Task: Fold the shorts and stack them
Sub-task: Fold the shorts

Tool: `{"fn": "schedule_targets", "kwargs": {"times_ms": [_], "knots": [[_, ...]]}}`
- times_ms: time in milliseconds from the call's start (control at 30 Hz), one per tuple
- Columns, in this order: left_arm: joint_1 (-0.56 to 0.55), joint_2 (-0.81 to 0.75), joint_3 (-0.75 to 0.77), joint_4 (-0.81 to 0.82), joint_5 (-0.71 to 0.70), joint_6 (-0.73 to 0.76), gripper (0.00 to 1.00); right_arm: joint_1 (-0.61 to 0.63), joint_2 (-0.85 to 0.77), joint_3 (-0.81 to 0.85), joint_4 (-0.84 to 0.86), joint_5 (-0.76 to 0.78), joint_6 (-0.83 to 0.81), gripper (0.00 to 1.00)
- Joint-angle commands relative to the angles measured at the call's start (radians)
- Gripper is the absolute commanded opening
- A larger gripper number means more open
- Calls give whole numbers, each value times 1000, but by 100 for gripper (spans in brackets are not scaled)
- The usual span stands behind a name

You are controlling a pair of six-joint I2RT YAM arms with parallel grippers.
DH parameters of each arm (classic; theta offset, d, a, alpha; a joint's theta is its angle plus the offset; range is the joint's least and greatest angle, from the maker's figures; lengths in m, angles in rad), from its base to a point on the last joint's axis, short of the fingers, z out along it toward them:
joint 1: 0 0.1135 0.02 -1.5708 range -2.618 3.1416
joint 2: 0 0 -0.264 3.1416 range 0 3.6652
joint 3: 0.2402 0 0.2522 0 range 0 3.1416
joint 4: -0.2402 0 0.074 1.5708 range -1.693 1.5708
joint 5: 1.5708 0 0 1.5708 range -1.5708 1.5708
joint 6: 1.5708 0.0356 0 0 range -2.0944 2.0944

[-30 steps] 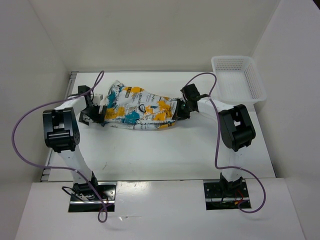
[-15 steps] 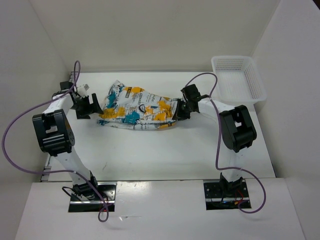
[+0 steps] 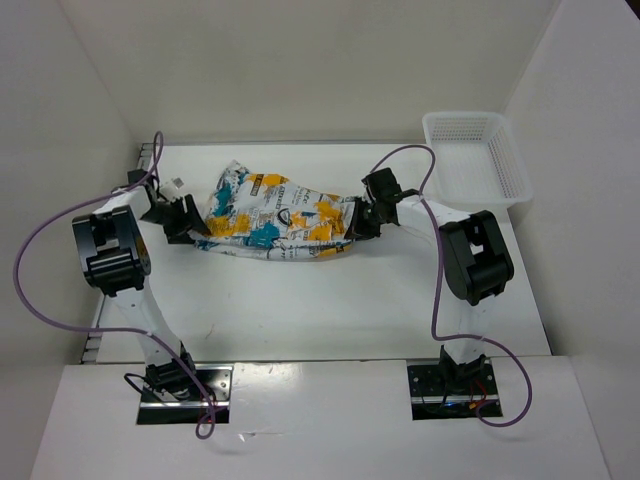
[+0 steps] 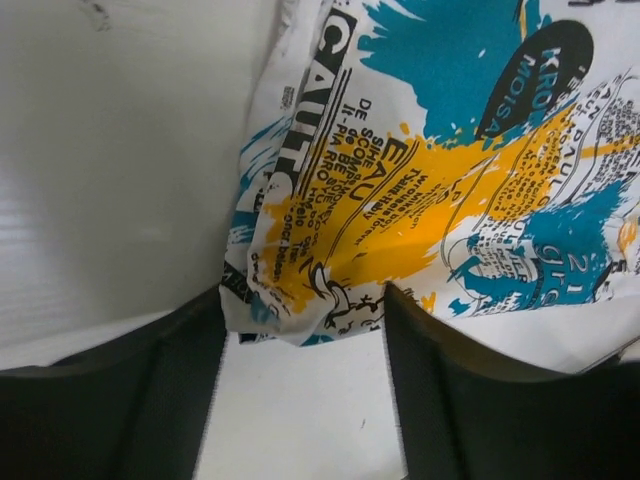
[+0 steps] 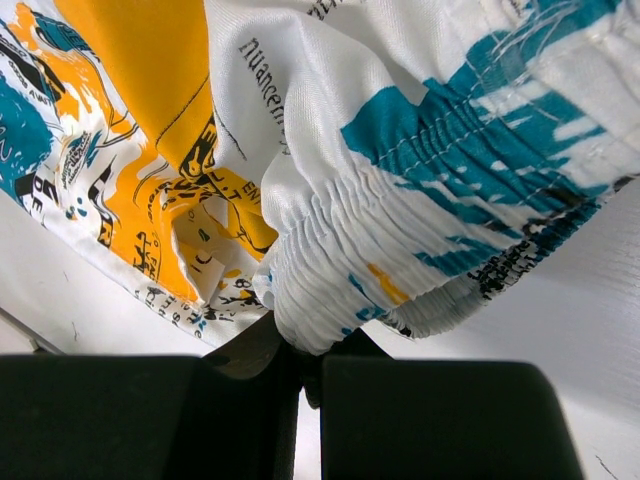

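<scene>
**Printed shorts held at one end by one of two robot arms**

Soft white fabric shorts point(image 3: 275, 222), printed with yellow-orange, teal and black patches, lie rumpled and unfolded across the middle of the white counter point(image 3: 300, 300). The right pincer point(image 5: 300, 360) is clamped on the gathered elastic waistband at their right end, apparently anchoring the cloth so it cannot slide. At the left end, the left pincer point(image 4: 303, 340) stands open with a hem corner between its fingers, not yet pinched, likely lined up to start the fold. A white plastic mesh basket point(image 3: 510, 165) sits well apart at the far right corner.
</scene>
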Motion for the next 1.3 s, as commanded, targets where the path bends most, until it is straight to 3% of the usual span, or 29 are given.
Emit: {"fn": "schedule_targets", "kwargs": {"times_ms": [0, 200, 300, 333, 433, 533, 733, 1000, 1133, 1267], "knots": [[-10, 66, -15, -11, 29, 2, 66, 12, -39, 8, 29, 2, -11, 5], [-10, 144, 21, -20, 72, 11, 48, 12, -39, 18, 29, 2, -11, 5], [-10, 154, 21, -20, 132, 22, 26, 12, -30, 18, 29, 2, -11, 5], [-10, 154, 34, -20, 151, 34, 14, 12, -30, 18, 29, 2, -11, 5], [-10, 131, 55, -32, 185, 45, 1, 12, -19, 18, 20, 14, -11, 5], [-24, 83, 100, -32, 216, 54, 0, 12, -9, 18, 9, 26, -20, 5], [-122, -3, 248, -110, 87, 109, 0, 12, 1, 18, 0, 48, -20, 5], [-422, -41, 535, -230, -250, 288, 0, 12, 11, 38, 0, 57, -20, 5], [-594, -41, 667, -266, -348, 378, 0, 12, 22, 68, 0, 77, -11, 5], [-758, -20, 739, -275, -361, 442, 0, 12, 22, 77, 0, 89, -1, 5]]}}
